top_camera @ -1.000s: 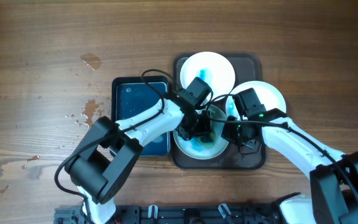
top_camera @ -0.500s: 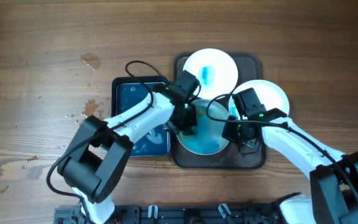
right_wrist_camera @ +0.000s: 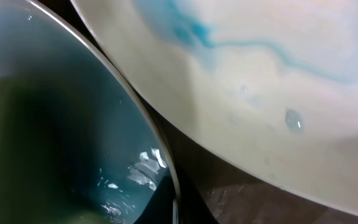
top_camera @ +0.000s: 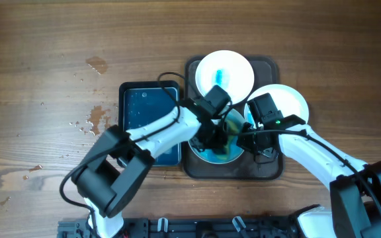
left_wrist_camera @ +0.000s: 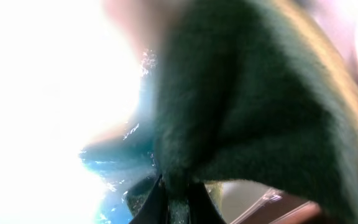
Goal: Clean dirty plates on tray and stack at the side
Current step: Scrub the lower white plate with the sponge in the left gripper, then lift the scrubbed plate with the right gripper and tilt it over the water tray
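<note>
1. A robot lab bench staged as a dishwashing station.
2. Two white arms (top_camera: 157,129) rise from a black rail (top_camera: 177,228) at the edge of a wooden table (top_camera: 45,39).
3. Kitchen props: a dark tray (top_camera: 270,173) of blue-smeared plates (top_camera: 233,69) and a basin (top_camera: 144,106) of water.
4. Drops (top_camera: 98,64) wet the wood.

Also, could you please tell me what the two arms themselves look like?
Both the left arm and right arm have smooth white link shells joined by black joints, ending in boxy black wrist blocks. A thin black cable loops loosely beside the left arm; another runs along the right. A small green light glows on the right wrist block.
</note>
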Robot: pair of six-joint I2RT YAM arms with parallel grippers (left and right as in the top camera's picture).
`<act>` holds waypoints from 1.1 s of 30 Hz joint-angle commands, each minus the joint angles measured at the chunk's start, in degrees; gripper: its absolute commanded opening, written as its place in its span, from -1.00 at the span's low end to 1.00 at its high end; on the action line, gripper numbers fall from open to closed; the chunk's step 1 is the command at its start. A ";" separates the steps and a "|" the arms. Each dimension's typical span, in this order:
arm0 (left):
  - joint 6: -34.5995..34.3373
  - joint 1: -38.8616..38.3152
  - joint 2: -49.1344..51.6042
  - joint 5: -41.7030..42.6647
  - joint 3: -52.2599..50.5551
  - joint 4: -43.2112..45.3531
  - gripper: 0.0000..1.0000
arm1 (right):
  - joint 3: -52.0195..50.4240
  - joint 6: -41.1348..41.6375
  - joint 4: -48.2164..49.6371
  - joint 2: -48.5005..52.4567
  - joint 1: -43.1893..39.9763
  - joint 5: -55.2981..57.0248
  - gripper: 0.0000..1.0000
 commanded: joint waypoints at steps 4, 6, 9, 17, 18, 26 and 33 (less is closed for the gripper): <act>-2.03 6.03 -5.44 -23.71 -1.09 -8.28 -0.92 | -1.22 1.05 -0.55 2.32 -0.28 5.07 -0.92; -2.03 6.71 -9.73 -18.95 -1.09 -8.28 -0.92 | -1.22 0.94 -0.57 2.32 -0.28 5.07 -0.92; -0.72 8.02 -16.33 -12.50 -1.09 -8.35 -0.92 | -1.22 -0.74 -0.59 2.32 -0.28 5.05 -0.91; 2.97 21.59 -25.07 -21.16 -5.75 -17.11 -0.92 | -1.22 -3.80 0.39 2.32 -0.28 4.39 -0.91; 2.95 22.36 -24.52 -21.11 -8.66 -14.75 -0.92 | -1.22 -5.70 1.40 2.32 -0.28 3.67 -0.91; 2.93 22.88 -21.79 -19.02 -18.03 -5.44 -0.46 | 5.07 -20.24 -4.24 -1.64 -0.22 -1.42 -0.91; 2.93 31.36 -39.91 -18.71 -13.07 -18.38 1.00 | 29.88 -24.28 -26.71 -5.05 7.30 0.15 -0.91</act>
